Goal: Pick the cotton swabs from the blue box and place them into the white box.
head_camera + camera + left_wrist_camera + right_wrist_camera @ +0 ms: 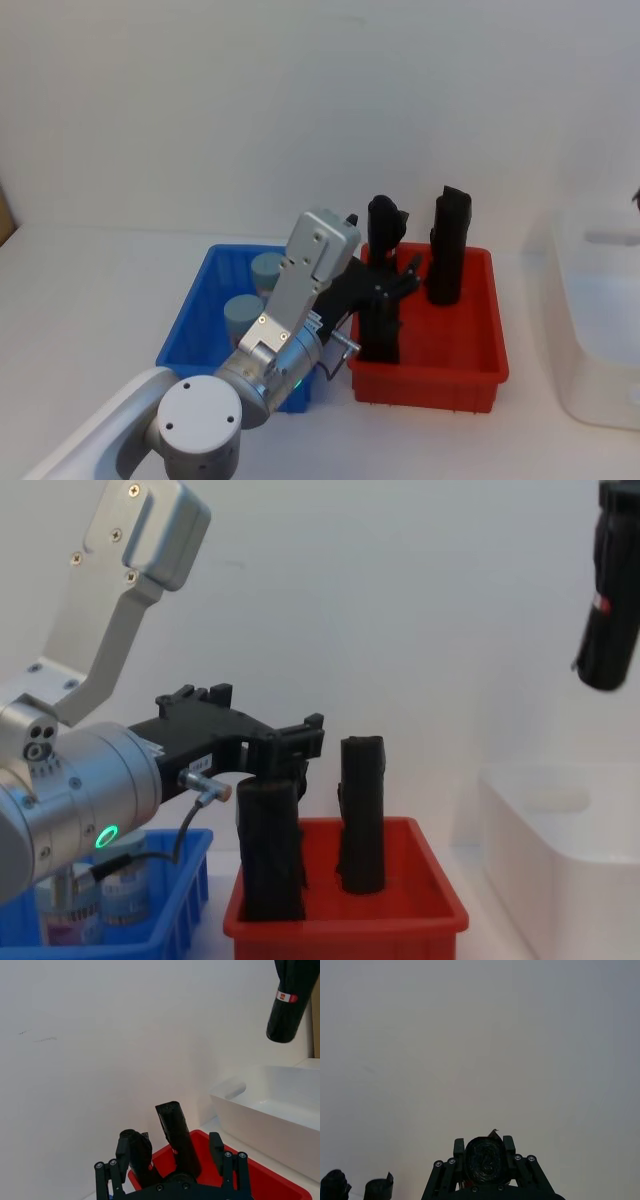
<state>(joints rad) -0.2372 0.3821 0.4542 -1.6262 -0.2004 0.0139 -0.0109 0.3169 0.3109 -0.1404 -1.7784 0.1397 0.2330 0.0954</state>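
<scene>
Aloft — right gripper [483, 1149] round black roll [611, 610]

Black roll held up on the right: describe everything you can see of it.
The black roll is a matte dark cylinder with a small red-and-white label band, hanging tilted, its lower end free. The right end effector is shut on it, a finger on either side. It hangs over the white box, touching nothing else.

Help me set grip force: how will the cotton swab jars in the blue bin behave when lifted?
Probably light and stiff: the jars look small, clear plastic. Their smooth round walls might slip, and roll if tipped. They stand upright in the blue bin, so a top-down grasp seems safe.
</scene>
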